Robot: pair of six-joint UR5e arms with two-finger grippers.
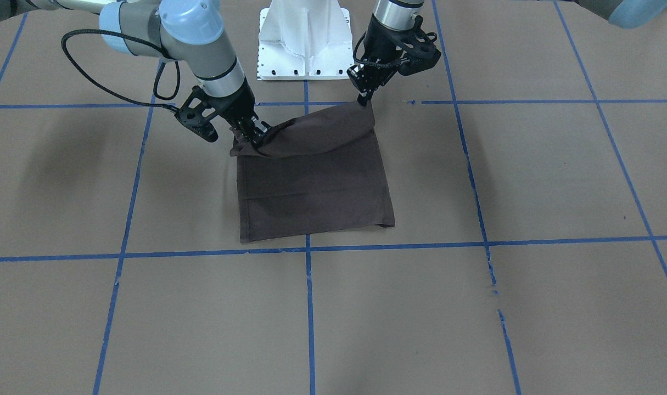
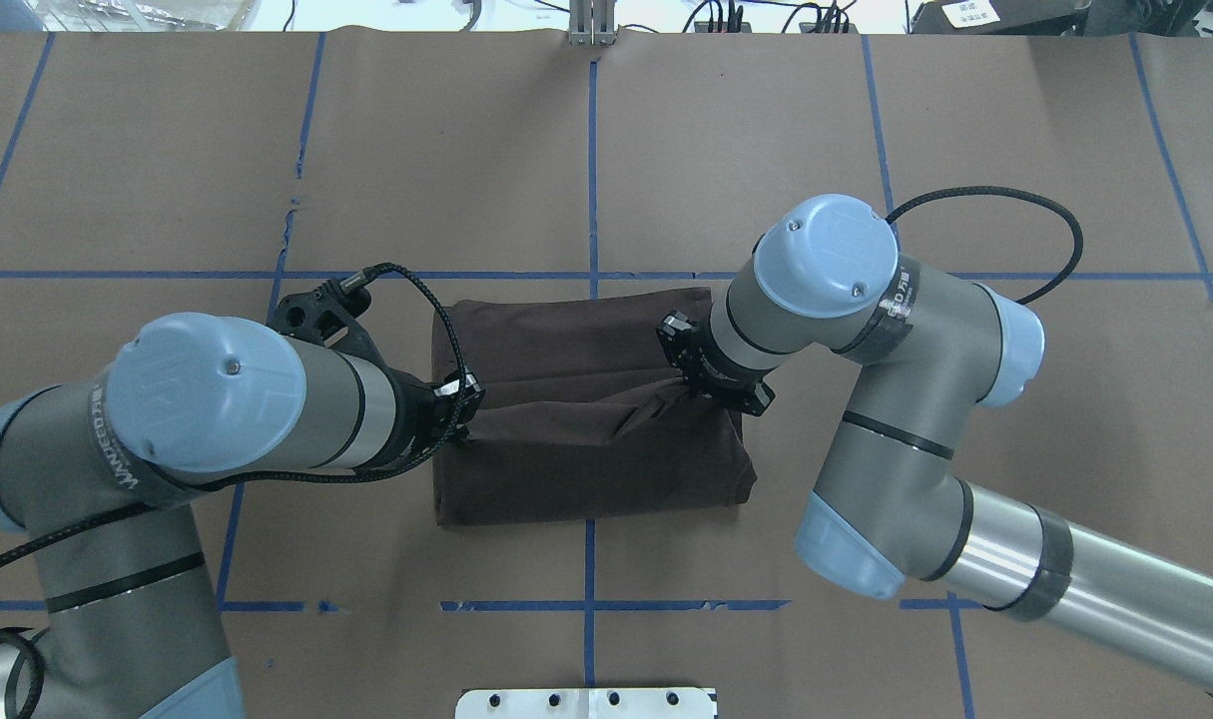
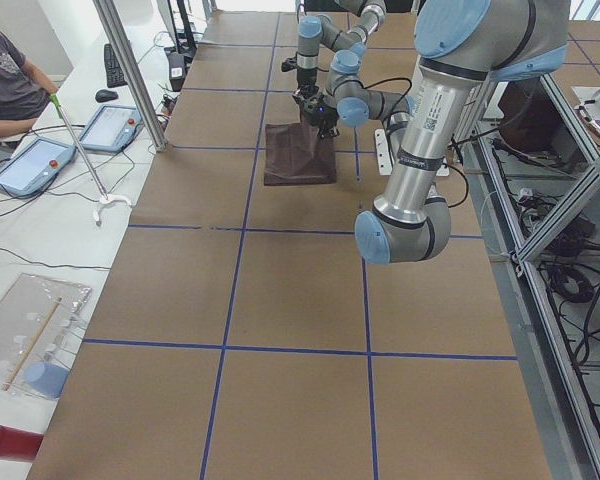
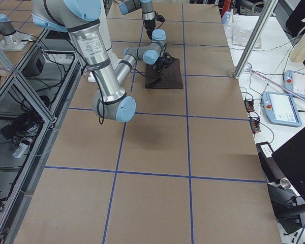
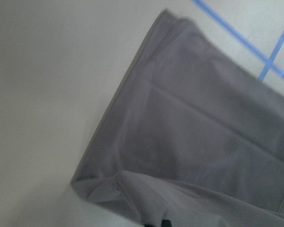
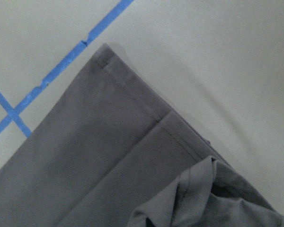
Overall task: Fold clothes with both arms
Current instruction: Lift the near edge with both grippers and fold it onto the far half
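- Two corners of the dark brown T-shirt are pinched, one between the left fingers and one between the right fingers.
- The shirt is laid as a folded rectangle near the middle of the bench, with its robot-side edge raised off the layers below.
- The left corner appears to be held higher than the right, so the fold could be set down skewed.
- The thin cotton could be lost from either pinch if the edge is stretched unevenly.
- The layers beneath could be dragged and their folds undone if the edge is carried too low.
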